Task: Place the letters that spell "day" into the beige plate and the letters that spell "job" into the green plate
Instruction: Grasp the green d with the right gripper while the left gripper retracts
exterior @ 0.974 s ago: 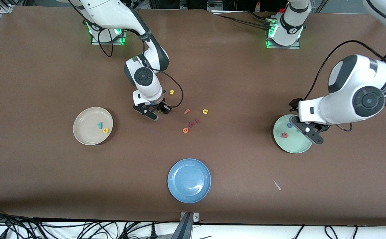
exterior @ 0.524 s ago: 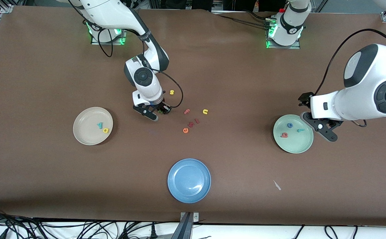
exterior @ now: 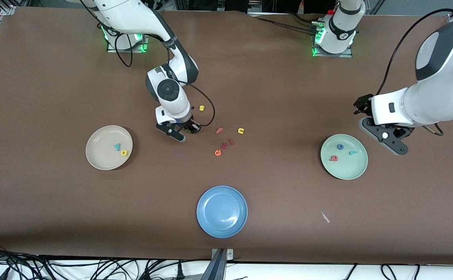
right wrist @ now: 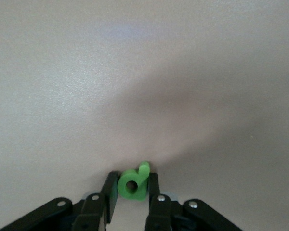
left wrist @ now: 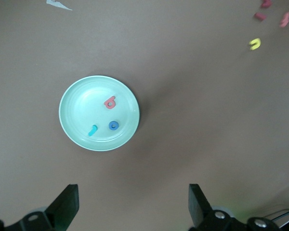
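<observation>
- The only writing to read was the foam letters themselves: a yellow s [exterior: 201, 108], a pink f [exterior: 219, 130], a yellow u [exterior: 241, 131] and an orange e [exterior: 218, 153] lay loose mid-worktop [exterior: 55, 217], with two small reddish pieces between the e and the u, too small to read.
- A blue plate [exterior: 222, 211] sat nearest the front camera; a pale scrap [exterior: 325, 217] lay toward the left arm's end.
- The right tool [right wrist: 133, 198] was down at the worktop beside the s, its fingers [right wrist: 108, 192] narrowed on the green d [right wrist: 133, 183], which lay flat with its stem pointing away from the wrist.
- The beige plate [exterior: 98, 136] held the teal y [exterior: 116, 146] and the yellow a [exterior: 123, 153], just beside each other.
- The green plate [exterior: 357, 169] held the blue o [exterior: 340, 146], the teal j [exterior: 352, 153] lying along the table's length, and the salmon b [exterior: 333, 158].
- The left tool [left wrist: 130, 204] hung wide and empty beside the green plate.
</observation>
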Tool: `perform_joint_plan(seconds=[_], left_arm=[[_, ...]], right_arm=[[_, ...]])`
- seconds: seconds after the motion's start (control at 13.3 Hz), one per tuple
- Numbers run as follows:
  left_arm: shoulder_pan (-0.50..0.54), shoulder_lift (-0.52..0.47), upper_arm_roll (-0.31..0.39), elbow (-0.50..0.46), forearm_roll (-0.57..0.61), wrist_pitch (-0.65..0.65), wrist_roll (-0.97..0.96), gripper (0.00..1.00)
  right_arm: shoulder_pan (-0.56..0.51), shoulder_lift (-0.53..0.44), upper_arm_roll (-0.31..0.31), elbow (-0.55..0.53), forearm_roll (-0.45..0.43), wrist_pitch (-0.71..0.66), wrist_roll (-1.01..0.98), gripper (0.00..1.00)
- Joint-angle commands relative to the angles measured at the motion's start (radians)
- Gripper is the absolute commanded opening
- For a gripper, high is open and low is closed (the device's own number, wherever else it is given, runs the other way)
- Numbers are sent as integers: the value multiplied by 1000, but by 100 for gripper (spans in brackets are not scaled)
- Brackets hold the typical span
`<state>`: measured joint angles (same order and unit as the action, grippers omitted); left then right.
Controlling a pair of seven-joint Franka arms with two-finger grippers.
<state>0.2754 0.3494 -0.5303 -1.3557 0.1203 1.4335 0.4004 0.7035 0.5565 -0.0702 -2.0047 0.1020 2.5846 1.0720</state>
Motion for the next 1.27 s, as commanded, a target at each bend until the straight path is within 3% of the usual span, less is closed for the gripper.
perform_joint_plan(seconds=[0.0,0.3,0.6,0.75,0.97,1.2], left_arm=[[-118,-64,194,-5,-88,-13,3,100],[-267,-112,347,-36,-91,-4,-82,100],[-334,-157,435,-75,-88,45,-173,100],[-349,-246,483,-199,-88,173,-193,100],[-344,-322,510,-258,-88,292,-195,100],[-319,-348,513,-301,-100,306,-227,100]], right_arm=[[2,11,0,18,-2,3,14,27],[2,11,0,18,-2,3,14,27],[1,10,-2,35,-7,-7,-9,27],[1,8,-5,41,-11,-11,-20,27],[2,-10,-36,44,-13,-52,-127,27],[2,-29,-77,58,-13,-113,-243,27]])
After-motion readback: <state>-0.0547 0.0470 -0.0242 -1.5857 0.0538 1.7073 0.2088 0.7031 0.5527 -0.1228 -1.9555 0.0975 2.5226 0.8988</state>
